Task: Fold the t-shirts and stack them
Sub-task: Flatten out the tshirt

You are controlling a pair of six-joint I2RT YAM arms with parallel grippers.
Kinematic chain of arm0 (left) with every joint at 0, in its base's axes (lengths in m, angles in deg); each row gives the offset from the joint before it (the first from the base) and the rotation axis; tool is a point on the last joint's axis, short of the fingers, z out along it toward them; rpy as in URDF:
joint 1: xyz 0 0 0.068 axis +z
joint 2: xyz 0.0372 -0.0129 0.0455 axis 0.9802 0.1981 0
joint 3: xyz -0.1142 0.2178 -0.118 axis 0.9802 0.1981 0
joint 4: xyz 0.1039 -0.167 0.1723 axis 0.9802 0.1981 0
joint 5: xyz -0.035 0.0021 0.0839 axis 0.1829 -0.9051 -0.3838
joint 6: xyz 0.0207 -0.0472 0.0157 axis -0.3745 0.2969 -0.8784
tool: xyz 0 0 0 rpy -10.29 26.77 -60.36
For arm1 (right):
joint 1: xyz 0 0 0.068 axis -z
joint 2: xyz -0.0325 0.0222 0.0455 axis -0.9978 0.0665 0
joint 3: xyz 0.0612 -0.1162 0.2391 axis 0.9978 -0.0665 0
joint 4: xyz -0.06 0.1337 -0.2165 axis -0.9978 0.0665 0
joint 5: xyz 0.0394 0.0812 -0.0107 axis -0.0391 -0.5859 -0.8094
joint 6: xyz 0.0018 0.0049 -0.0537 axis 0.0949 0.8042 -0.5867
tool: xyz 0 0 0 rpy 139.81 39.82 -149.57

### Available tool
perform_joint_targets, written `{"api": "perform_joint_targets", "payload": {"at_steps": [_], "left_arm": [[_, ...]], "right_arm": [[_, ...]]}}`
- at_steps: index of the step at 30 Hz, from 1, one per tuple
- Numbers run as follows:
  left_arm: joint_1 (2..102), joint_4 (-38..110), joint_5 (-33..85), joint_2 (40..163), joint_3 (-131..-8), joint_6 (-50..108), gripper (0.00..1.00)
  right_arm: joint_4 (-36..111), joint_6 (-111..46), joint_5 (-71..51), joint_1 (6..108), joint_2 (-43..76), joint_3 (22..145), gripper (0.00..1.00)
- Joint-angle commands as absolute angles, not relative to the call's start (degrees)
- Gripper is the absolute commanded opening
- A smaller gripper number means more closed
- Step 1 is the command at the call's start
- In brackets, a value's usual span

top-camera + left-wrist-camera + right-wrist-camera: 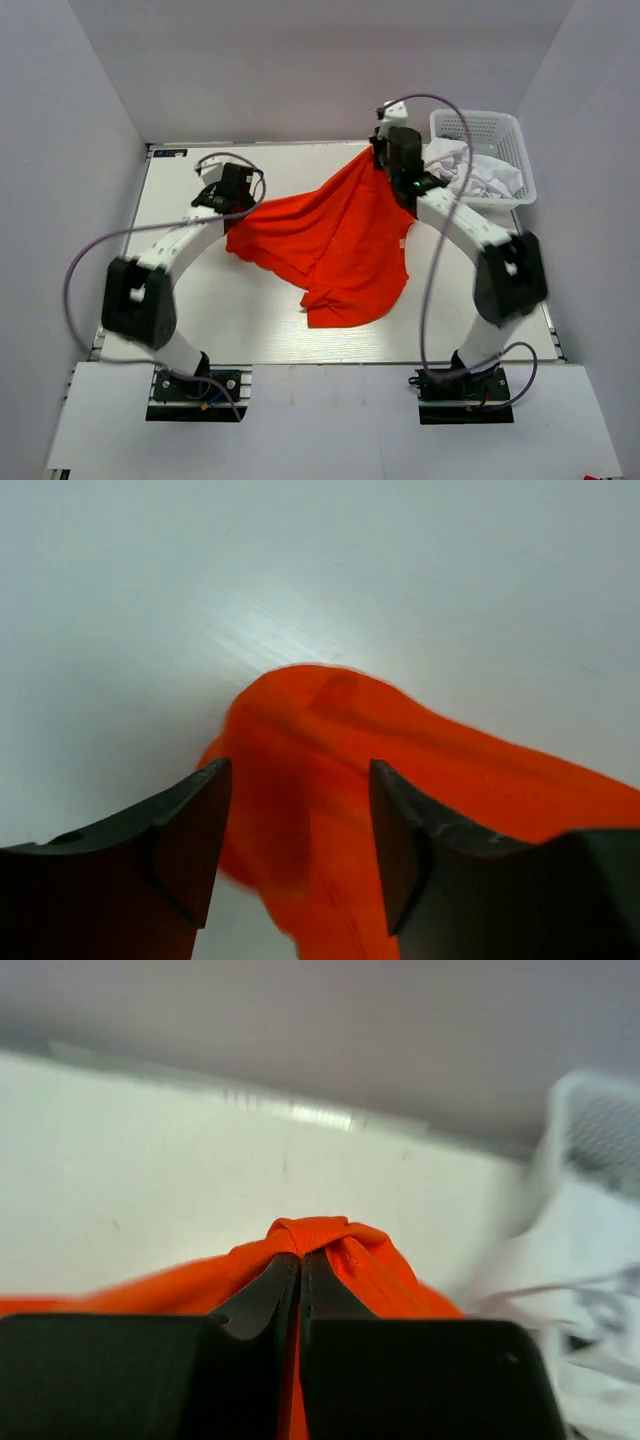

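Orange t-shirt (335, 245) sprawled unfolded mid-table in the top view, white t-shirts (490, 180) heaped in the basket (480, 125) (no stack begun). Left wrist: left gripper (298, 780) gaped over an orange edge. Right wrist: right gripper (300, 1270) pinched bunched orange cloth.

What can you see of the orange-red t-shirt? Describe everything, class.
The orange-red t-shirt is plain, soft, wrinkled cloth, unfolded and spread loosely across the middle of the white table. Its far right corner is bunched and pinched in the shut right tool, and the cloth drapes down from there. Its left end sits between the parted fingers of the open left tool, ungripped. The near edge lies rumpled on the table.
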State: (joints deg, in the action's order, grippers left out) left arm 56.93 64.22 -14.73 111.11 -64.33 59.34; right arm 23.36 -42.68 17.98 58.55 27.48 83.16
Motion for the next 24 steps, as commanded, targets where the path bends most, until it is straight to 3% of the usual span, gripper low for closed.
{"api": "perform_joint_targets", "payload": {"at_steps": [1,2,3,4,6,7,11,17,24], "left_arm": [[65.5,70.8,-6.8,121.0,-67.4,63.5,0.72],[66.3,74.2,-8.4,123.6,-70.4,64.0,0.86],[67.0,77.2,-9.5,125.6,-76.1,64.0,0.88],[67.7,81.3,-11.2,126.9,-78.3,64.0,0.9],[68.4,80.7,-10.3,126.6,-79.5,61.6,1.0],[68.9,79.4,-9.2,125.4,-79.0,60.4,1.0],[67.2,69.7,-3.7,117.9,-71.6,53.4,1.0],[63.2,60.5,19.6,112.9,-62.4,45.9,1.0],[51.4,58.2,26.5,116.1,-60.5,40.5,1.0]], "right_arm": [[28.6,-38.6,8.7,61.4,38.4,93.1,0.0],[30.4,-38.7,8.5,61.8,45.3,95.8,0.01],[33.7,-38.5,8.4,62.1,47.0,103.0,0.13],[36.8,-38.0,8.4,62.2,48.7,105.1,0.41],[38.7,-38.0,7.4,62.3,50.5,107.1,0.66],[38.8,-38.1,6.9,62.0,49.3,106.6,0.9],[37.5,-38.0,1.1,61.5,41.6,96.7,0.9],[40.9,-23.9,0.6,61.1,29.5,80.1,0.9],[34.1,-12.7,-1.7,61.5,13.5,54.6,0.9]]}}
